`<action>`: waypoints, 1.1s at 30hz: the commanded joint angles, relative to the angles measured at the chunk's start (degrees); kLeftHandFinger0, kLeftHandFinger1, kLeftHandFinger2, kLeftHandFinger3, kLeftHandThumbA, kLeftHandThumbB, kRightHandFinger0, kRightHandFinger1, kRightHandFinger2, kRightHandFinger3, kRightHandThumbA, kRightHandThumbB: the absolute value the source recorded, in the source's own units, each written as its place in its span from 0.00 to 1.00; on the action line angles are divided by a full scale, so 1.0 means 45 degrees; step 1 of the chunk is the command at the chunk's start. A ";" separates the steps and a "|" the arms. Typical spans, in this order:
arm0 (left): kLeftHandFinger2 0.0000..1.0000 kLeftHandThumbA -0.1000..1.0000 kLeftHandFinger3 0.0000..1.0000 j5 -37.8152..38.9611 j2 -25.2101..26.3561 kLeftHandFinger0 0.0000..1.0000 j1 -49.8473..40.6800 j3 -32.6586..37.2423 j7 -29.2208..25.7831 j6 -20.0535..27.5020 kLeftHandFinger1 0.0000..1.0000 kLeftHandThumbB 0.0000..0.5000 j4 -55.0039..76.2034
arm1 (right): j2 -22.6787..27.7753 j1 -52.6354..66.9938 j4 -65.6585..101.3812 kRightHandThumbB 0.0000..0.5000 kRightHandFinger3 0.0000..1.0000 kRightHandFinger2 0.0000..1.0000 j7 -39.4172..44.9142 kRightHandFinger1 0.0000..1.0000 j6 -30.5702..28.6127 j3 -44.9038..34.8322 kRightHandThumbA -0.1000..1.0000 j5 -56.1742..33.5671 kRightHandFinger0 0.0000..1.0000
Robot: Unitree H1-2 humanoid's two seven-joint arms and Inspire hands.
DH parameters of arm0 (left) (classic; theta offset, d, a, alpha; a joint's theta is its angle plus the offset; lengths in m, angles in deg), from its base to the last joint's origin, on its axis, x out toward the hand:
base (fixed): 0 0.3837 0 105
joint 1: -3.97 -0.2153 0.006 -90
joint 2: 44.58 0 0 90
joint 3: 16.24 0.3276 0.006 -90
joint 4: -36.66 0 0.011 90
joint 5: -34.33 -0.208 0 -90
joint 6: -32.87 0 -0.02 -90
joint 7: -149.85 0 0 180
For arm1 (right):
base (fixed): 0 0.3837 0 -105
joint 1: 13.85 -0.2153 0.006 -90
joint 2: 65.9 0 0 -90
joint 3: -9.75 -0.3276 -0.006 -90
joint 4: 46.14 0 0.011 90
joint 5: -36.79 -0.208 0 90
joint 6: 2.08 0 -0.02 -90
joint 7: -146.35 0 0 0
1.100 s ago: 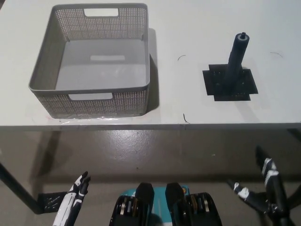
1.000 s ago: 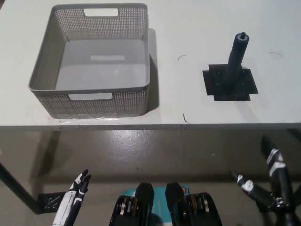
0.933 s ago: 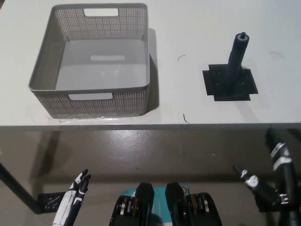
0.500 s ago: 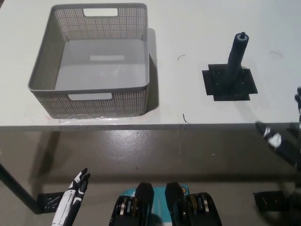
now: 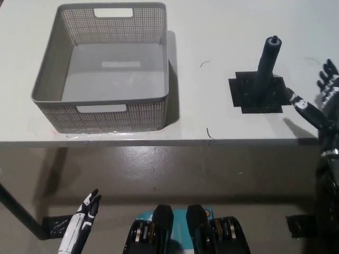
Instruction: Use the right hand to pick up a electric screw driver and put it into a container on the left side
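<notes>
The dark grey electric screwdriver (image 5: 266, 67) stands upright on a black square mat (image 5: 259, 95) on the white table, right of centre. My black right hand (image 5: 318, 100) is raised at the table's right edge, open, fingers spread, a short way right of the mat and touching nothing. The grey perforated basket (image 5: 106, 66) sits empty on the table's left side. My white left hand (image 5: 79, 225) rests low at the lower left, below the table, fingers straight and apart.
The table's front edge (image 5: 169, 142) runs across the middle of the view, with grey floor below it. A dark table leg (image 5: 18, 214) and black foot plates lie on the floor at lower left and lower right.
My right hand has risen from below the table's edge at lower right to table height beside the mat. The left hand, basket and screwdriver have not moved.
</notes>
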 commanded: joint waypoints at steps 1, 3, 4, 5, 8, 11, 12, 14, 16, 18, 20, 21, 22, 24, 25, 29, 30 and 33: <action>1.00 1.00 1.00 -0.0071 0.0195 1.00 0.0187 0.0012 -0.0157 0.0497 1.00 0.30 0.0100 | 0.0330 -0.1400 -0.1288 0.69 1.00 1.00 0.0314 1.00 -0.0071 -0.0155 0.97 -0.0601 1.00; 1.00 1.00 1.00 -0.0075 0.0202 1.00 0.0205 0.0015 -0.0146 0.0468 1.00 0.31 0.0098 | 0.0282 -0.1648 -0.1651 0.65 1.00 1.00 0.0268 1.00 -0.0141 -0.0099 0.97 -0.0554 1.00; 1.00 1.00 1.00 -0.0077 0.0191 1.00 0.0194 0.0014 -0.0148 0.0425 1.00 0.31 0.0136 | 0.0241 -0.1744 -0.1754 0.61 1.00 1.00 0.0252 1.00 -0.0117 -0.0070 0.94 -0.0545 1.00; 1.00 1.00 1.00 -0.0071 0.0181 1.00 0.0164 0.0008 -0.0154 0.0443 1.00 0.31 0.0166 | 0.0132 -0.1865 -0.1852 0.63 1.00 1.00 0.0214 1.00 -0.0028 -0.0017 0.94 -0.0516 1.00; 1.00 1.00 1.00 -0.0078 0.0215 1.00 0.0102 0.0021 -0.0123 0.0463 1.00 0.29 0.0157 | 0.0058 -0.2019 -0.2185 0.76 1.00 1.00 0.0205 1.00 0.0140 0.0148 0.95 -0.0373 1.00; 1.00 1.00 1.00 -0.0100 0.0223 1.00 0.0084 0.0027 -0.0106 0.0361 1.00 0.28 0.0250 | -0.0067 -0.2195 -0.2422 0.88 1.00 1.00 -0.0062 1.00 0.0360 0.0339 0.96 -0.0125 1.00; 1.00 1.00 1.00 -0.0126 0.0239 1.00 0.0095 0.0028 -0.0121 0.0424 1.00 0.27 0.0225 | -0.0109 -0.2289 -0.2551 0.89 1.00 1.00 -0.0145 1.00 0.0336 0.0393 0.95 -0.0064 1.00; 1.00 1.00 1.00 -0.0070 0.0200 1.00 0.0071 0.0010 -0.0125 0.0424 1.00 0.27 0.0212 | -0.0217 -0.2494 -0.2947 0.86 1.00 1.00 -0.0167 1.00 0.0169 0.0434 0.92 -0.0128 1.00; 1.00 1.00 1.00 -0.0101 0.0195 1.00 -0.0024 0.0026 -0.0129 0.0427 1.00 0.27 0.0239 | -0.0329 -0.2581 -0.3210 0.84 1.00 1.00 -0.0203 1.00 0.0071 0.0477 0.87 -0.0145 1.00; 1.00 1.00 1.00 -0.0069 0.0218 1.00 -0.0049 0.0026 -0.0088 0.0428 1.00 0.26 0.0262 | -0.0416 -0.2712 -0.3433 0.86 1.00 1.00 -0.0232 1.00 0.0158 0.0507 0.85 -0.0147 1.00; 1.00 1.00 1.00 -0.0021 0.0217 1.00 -0.0058 0.0019 -0.0063 0.0452 1.00 0.26 0.0256 | -0.0503 -0.2905 -0.3773 0.85 1.00 1.00 -0.0316 1.00 0.0103 0.0559 0.83 -0.0076 1.00; 1.00 1.00 1.00 0.0003 0.0208 1.00 -0.0056 0.0022 -0.0049 0.0459 1.00 0.26 0.0215 | -0.0514 -0.2979 -0.4011 0.87 1.00 1.00 -0.0303 1.00 -0.0008 0.0569 0.82 -0.0085 1.00; 1.00 1.00 1.00 0.0051 0.0194 1.00 -0.0055 0.0002 -0.0038 0.0403 1.00 0.26 0.0223 | -0.0547 -0.3131 -0.4325 0.87 1.00 1.00 -0.0271 1.00 -0.0124 0.0567 0.81 -0.0134 1.00; 1.00 1.00 1.00 0.0039 0.0206 1.00 -0.0120 0.0002 -0.0031 0.0364 1.00 0.27 0.0261 | -0.0607 -0.3305 -0.4809 0.86 1.00 1.00 -0.0239 1.00 -0.0341 0.0585 0.80 -0.0150 1.00; 1.00 1.00 1.00 0.0030 0.0217 1.00 -0.0189 0.0003 -0.0029 0.0365 1.00 0.27 0.0298 | -0.0659 -0.3383 -0.5059 0.87 1.00 1.00 -0.0237 1.00 -0.0444 0.0601 0.79 -0.0153 1.00; 1.00 1.00 1.00 -0.0031 0.0195 1.00 -0.0264 0.0042 -0.0057 0.0467 1.00 0.28 0.0279 | -0.0656 -0.3994 -0.6083 0.90 1.00 1.00 -0.0482 1.00 -0.0638 0.0869 0.79 0.0170 1.00; 1.00 1.00 1.00 -0.0038 0.0194 1.00 -0.0281 0.0043 -0.0062 0.0471 1.00 0.28 0.0276 | -0.0644 -0.4168 -0.6303 0.94 1.00 1.00 -0.0517 1.00 -0.0668 0.0955 0.80 0.0241 1.00; 1.00 1.00 1.00 -0.0044 0.0199 1.00 -0.0240 0.0036 -0.0091 0.0574 1.00 0.30 0.0146 | -0.0553 -0.5002 -0.7215 1.00 1.00 1.00 -0.0771 1.00 -0.0545 0.1326 0.82 0.0593 1.00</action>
